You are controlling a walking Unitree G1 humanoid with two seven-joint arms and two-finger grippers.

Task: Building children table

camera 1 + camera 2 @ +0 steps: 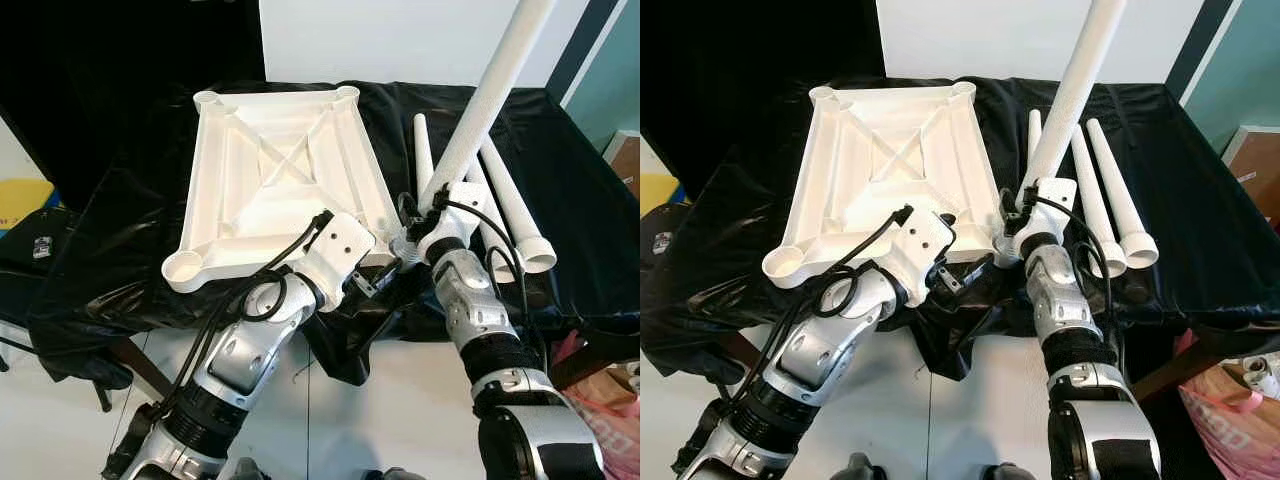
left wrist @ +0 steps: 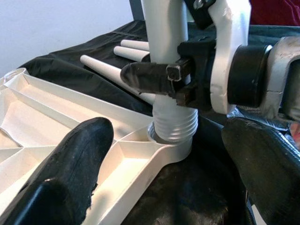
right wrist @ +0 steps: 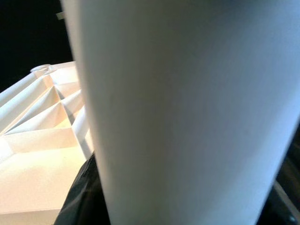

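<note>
tabletop: the white plastic tabletop (image 1: 275, 185) lies upside down on the worktop (image 1: 560, 150), which has a black cloth over it. Ribs face up and there's a round socket at each corner.

left end effector: the left end effector (image 1: 372, 268) sits at the near right corner of the tabletop. In its wrist view the two black fingers (image 2: 70, 168) are spread wide either side of that corner and aren't gripping anything. I'd say close them on the corner, or at least brace it, so the top doesn't spin while the leg gets screwed in.

leg in hand: the right end effector (image 1: 422, 226) is pinching the white table leg (image 1: 480, 110) low down, just above its thread. The leg leans a bit away from the robot. Its threaded end (image 2: 174, 124) is already sitting in the corner socket (image 2: 176, 150).

how to do it well: my take is to get the leg straight up over the socket before turning, because a tilted start will likely cross-thread. Then twist with light downward pressure.

spare legs: three more legs (image 1: 515, 205) lie side by side on the cloth just right of the tabletop.

hard to tell: the top of the held leg is cut off by the frame. How many threads have caught, can't say. The right wrist view is basically a blurry white leg (image 3: 187, 112).
</note>
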